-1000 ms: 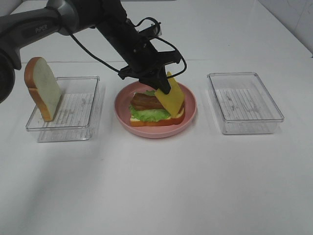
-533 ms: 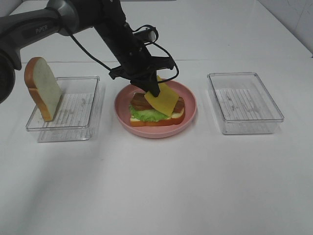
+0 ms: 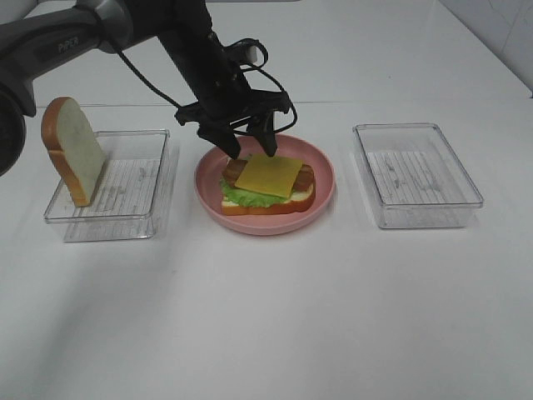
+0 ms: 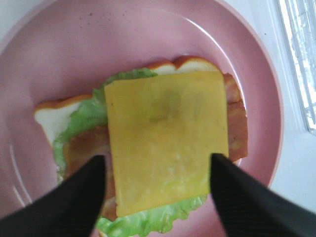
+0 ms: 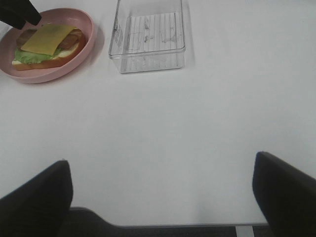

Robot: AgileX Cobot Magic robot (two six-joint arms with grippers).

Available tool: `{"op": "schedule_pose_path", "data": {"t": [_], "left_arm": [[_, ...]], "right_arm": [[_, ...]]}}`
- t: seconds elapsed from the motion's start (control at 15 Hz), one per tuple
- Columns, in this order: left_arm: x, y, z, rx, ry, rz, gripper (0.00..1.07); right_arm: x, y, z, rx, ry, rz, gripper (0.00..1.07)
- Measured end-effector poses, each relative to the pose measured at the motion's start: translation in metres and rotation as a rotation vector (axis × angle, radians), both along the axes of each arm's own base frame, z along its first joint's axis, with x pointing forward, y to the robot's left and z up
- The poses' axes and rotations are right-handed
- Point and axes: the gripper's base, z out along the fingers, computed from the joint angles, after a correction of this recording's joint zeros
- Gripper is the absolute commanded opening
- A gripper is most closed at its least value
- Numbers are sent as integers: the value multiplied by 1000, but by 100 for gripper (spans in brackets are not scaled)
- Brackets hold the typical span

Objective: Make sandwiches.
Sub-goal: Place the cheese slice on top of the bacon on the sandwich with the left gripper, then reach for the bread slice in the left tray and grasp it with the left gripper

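Cheese (image 3: 266, 176) lay flat atop the stack (image 3: 258, 207). Left gripper (image 3: 251, 151) hung above, jaws spread, empty. Second bread slice (image 3: 77, 154) leaned in tray (image 3: 108, 219), unplaced.

A pink round plate (image 3: 321, 171) sits mid-table; a clear tray (image 3: 133, 185) lies to its left; a second clear tray (image 3: 416, 175) lies to its right; the table (image 3: 275, 317) is white.
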Motion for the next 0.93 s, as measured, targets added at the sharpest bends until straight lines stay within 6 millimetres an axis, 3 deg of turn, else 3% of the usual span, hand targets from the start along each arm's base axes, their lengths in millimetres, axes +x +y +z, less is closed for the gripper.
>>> {"op": "schedule_pose_path", "data": {"t": [0.2,0.53,0.6,0.8,0.93], "left_arm": [[6,3,28,19,-93,38,102],[-4,11,89,-4,-208,27,102],[-12,18,112,29,-259,20,102],[-30,46,144,156,-319,31,102],[-41,99,158,254,-303,106,100]], "right_arm": [[0,0,0,0,0,0,94],[0,0,0,0,0,0,94],[0,0,0,0,0,0,94],[0,0,0,0,0,0,94],[0,0,0,0,0,0,94]]}}
